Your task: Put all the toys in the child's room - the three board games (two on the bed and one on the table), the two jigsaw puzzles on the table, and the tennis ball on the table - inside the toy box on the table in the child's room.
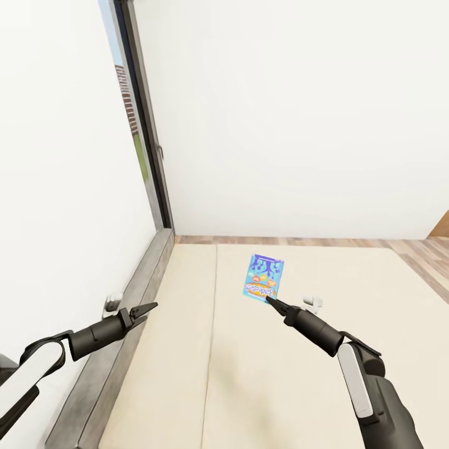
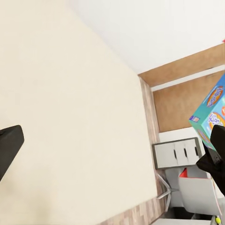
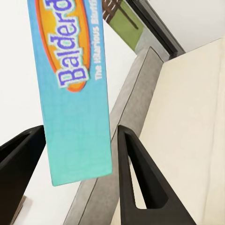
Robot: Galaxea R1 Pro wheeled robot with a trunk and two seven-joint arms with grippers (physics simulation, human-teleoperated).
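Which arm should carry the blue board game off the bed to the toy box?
Right. The right tool already has the blue board game between its fingers, lifted above the bed; the right wrist view shows its edge in the grip. The left tool is open and empty near the window sill.

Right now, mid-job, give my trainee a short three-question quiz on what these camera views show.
1. True or false: the right pincer has the blue board game between its fingers.
2. Multiple choice: the surface beneath the blue board game in the head view is A) a grey desktop, B) the cream bed, C) the wood floor.
3. Fill in: the left pincer is open and holds ____.

Key:
1. True. The right wrist view shows the box edge between the two fingers.
2. B.
3. Nothing. It is over the grey ledge beside the bed.
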